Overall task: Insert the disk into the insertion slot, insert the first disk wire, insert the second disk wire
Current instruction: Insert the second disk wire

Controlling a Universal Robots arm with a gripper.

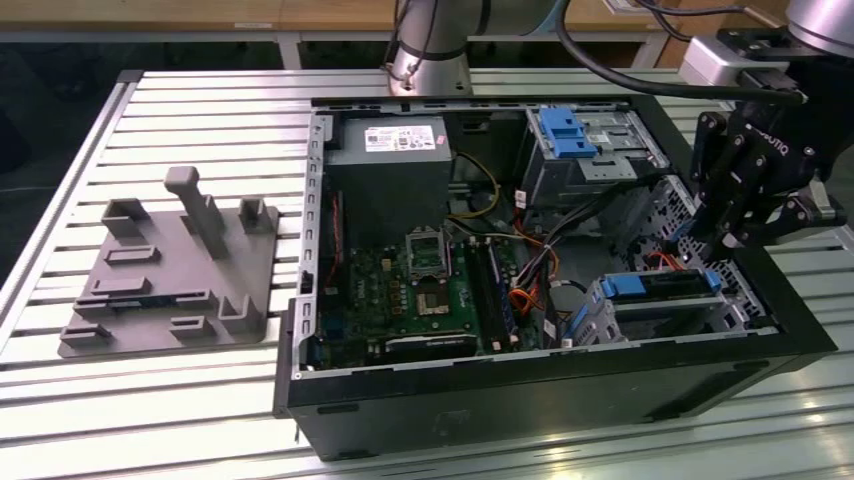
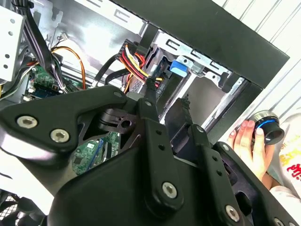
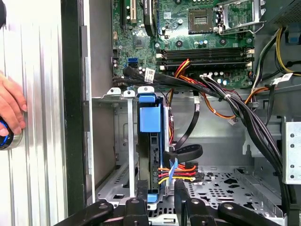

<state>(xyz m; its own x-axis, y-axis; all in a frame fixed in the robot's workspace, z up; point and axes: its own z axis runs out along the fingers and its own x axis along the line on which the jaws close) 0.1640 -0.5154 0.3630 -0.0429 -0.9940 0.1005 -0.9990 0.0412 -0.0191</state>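
Note:
The disk [image 1: 663, 286] lies inside the insertion slot [image 1: 731, 312] at the case's corner on the exterior view's right, its blue end handle [image 3: 150, 117] facing out of the cage [image 3: 109, 141]. A red, yellow and black wire bundle [image 3: 181, 170] and a thin blue wire [image 3: 174, 165] run to the disk's far end. My gripper [image 1: 718, 242] hangs just above that end. In both wrist views its black fingers [image 2: 150, 110] stand apart with nothing between them, so the gripper [image 3: 161, 203] is open. The blue handle [image 2: 179, 67] and wires [image 2: 134, 59] lie beyond the fingertips.
The open computer case [image 1: 534, 400] holds a green motherboard [image 1: 427, 290], a power supply [image 1: 390, 140] and a taller cage with a blue latch [image 1: 571, 135]. A grey fixture plate [image 1: 174, 275] lies on the exterior view's left. A person's hand [image 2: 247, 141] holds a round knob [image 2: 266, 127] outside the case wall.

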